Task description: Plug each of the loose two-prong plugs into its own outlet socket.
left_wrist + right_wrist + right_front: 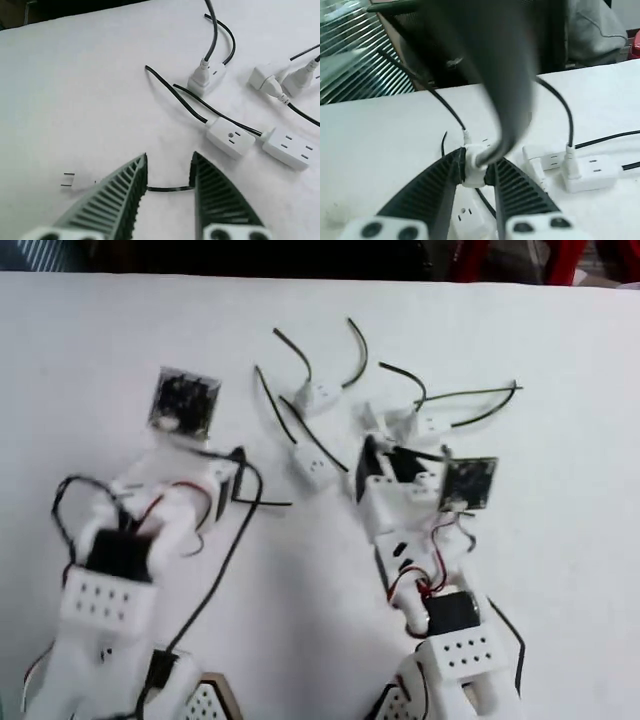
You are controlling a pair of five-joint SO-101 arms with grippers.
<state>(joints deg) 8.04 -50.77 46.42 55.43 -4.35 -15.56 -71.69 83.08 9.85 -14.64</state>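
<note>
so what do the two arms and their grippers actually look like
The left arm and right arm are white shells with black motor blocks, red and black wires, and a white block dotted with holes. A dark square board sits at each wrist. The left gripper has ribbed grey-green fingers, the right gripper ribbed black ones.

The left claw (168, 157) hangs low, jaws parted, while the right claw (475, 159) pinches a white plug (473, 175)
</note>
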